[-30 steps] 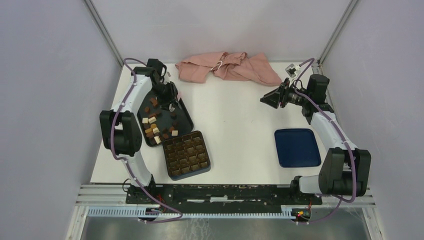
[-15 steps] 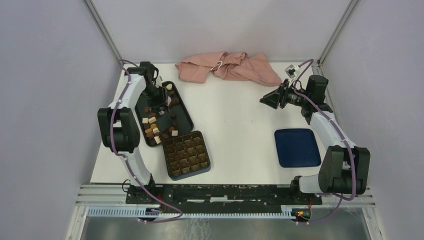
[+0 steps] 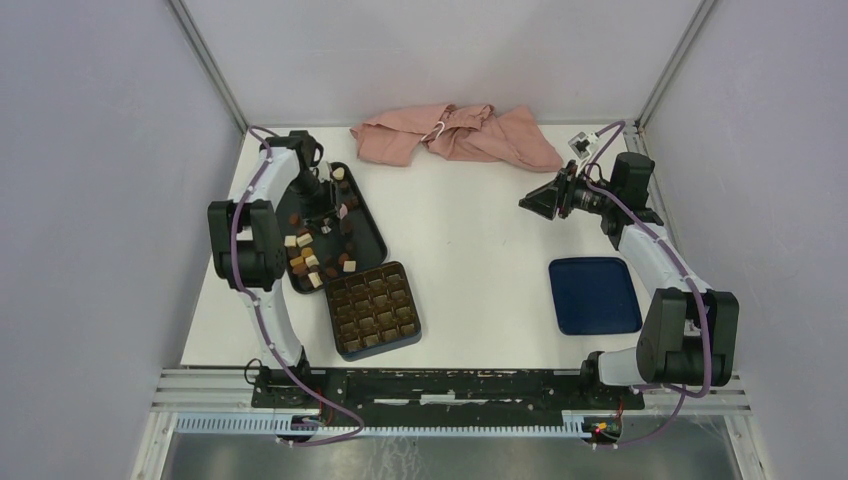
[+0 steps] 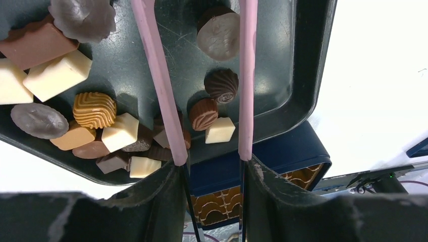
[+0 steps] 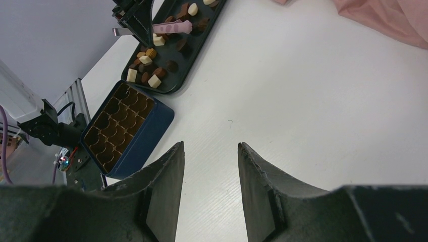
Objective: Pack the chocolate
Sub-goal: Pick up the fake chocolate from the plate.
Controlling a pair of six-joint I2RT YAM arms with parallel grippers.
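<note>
Left gripper [image 4: 213,169] is closed partway on pink tongs [image 4: 162,85], with one arm of the tongs pressed by each finger. The arms stand apart and nothing is pinched between them. The tongs reach over the black tray [image 4: 303,75], with their long axis running away from the tray's box-side edge. Their tips are cut off at the top of the wrist view. The chocolate [image 4: 207,113] is loose in the tray. Four pieces lie in the lane between the arms: a white cube and a brown swirled dome nearest the fingers, then a dark swirled dome, then a dull grey-brown round farthest out. The rest are heaped on the tray's other side, outside the arms, and include cream blocks, a caramel ridged square and flat grey ovals. The box [image 3: 372,310] touches the tray's near corner, and its brown cells look unfilled. Right gripper [image 5: 209,146] is half open and holds nothing. It hovers well apart from the tray, so the left arm is the nearer one. Judgement: the coming pinch depends on centring a single piece between the arms.
</note>
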